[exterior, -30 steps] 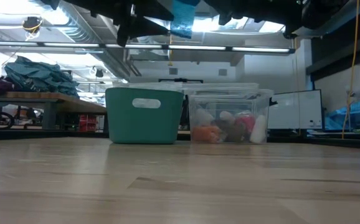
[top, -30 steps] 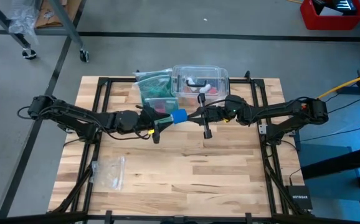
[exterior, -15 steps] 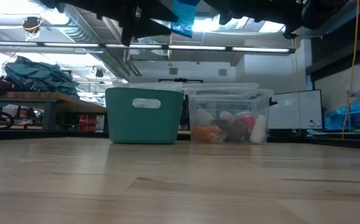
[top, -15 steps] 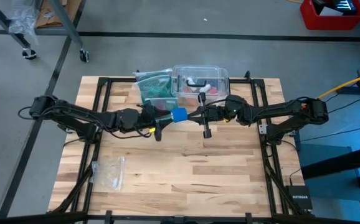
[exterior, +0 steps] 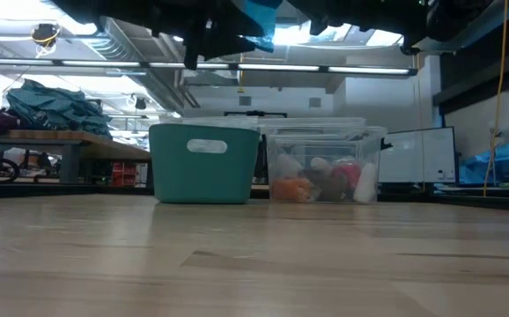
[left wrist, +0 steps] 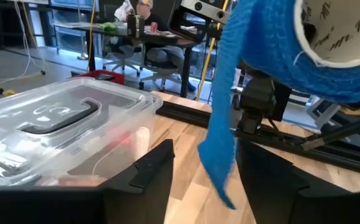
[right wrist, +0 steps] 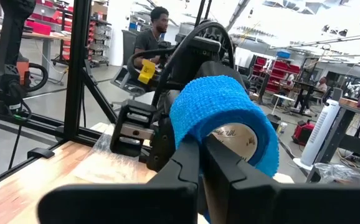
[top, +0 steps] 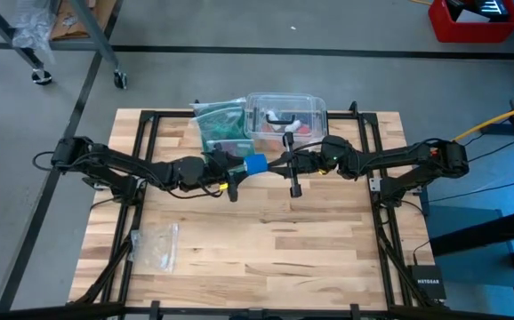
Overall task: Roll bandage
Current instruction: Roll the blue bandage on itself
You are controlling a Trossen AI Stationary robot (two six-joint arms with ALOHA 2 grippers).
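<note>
Bright blue bandage (right wrist: 220, 115): soft crinkled cloth with a rough, matt weave, wound on a pale cardboard core (right wrist: 235, 138) printed with dark lettering; loose tail (left wrist: 222, 134) hanging limp, fuzzy at the edges. Right gripper (right wrist: 200, 163) fingers (right wrist: 184, 163): matt black plastic, smooth. Left gripper (left wrist: 203, 171) fingers (left wrist: 150, 168): same dull black finish. Tabletop (top: 266, 240): pale wooden planks, butcher-block pattern, smooth with a slight sheen. Storage box (left wrist: 49, 134): clear glossy plastic, dark handle on the lid. Bin (exterior: 203, 163): teal plastic, matt. Zip bag (top: 156, 244): thin clear crinkled plastic film. Table frame (top: 146, 133): black metal rails.
</note>
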